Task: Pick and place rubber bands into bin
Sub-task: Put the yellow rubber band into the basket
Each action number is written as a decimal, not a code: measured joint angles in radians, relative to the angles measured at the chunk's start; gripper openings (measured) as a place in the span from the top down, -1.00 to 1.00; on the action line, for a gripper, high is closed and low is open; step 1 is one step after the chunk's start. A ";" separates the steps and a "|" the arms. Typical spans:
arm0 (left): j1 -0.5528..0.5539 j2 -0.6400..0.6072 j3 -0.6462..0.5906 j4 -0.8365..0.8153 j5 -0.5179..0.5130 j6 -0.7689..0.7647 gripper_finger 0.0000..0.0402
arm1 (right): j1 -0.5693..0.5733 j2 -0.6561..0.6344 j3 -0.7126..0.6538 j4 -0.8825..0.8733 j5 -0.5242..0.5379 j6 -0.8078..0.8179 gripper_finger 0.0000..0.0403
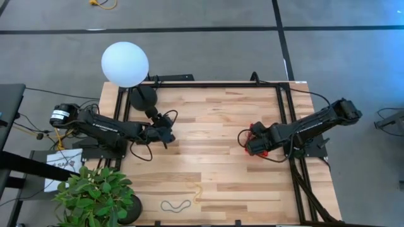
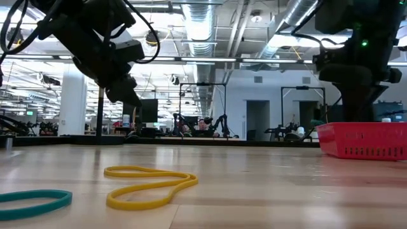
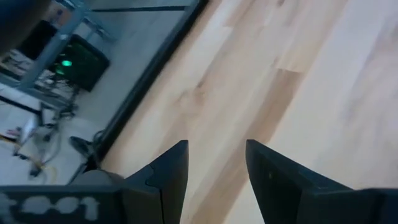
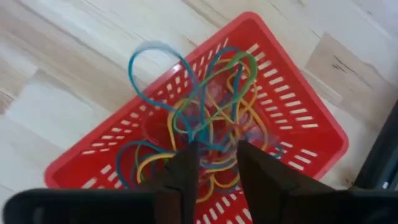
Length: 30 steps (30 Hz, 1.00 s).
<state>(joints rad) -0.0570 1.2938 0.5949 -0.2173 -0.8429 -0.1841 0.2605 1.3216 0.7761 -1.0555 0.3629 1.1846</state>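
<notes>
The right pincer (image 4: pixel 214 165) hangs over the bin (image 4: pixel 298 118), fingers slightly parted, a blue rubber band (image 4: pixel 155 68) looping up beyond them. The left pincer (image 3: pixel 214 171) hovers open above the desk (image 3: pixel 298 93).

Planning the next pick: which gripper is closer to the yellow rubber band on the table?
Left. The left gripper hangs over the table's left-middle, somewhat closer to the yellow rubber band at the near edge. The right gripper is above the red bin, farther off.
</notes>
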 joint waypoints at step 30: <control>-0.199 0.000 -0.071 0.293 0.858 0.061 0.24 | 0.123 0.450 0.163 1.310 -0.029 -0.690 0.41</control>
<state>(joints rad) -0.2561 1.2938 0.5238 0.0754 0.0152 -0.1230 0.3840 1.7716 0.9394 0.2542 0.3338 0.4950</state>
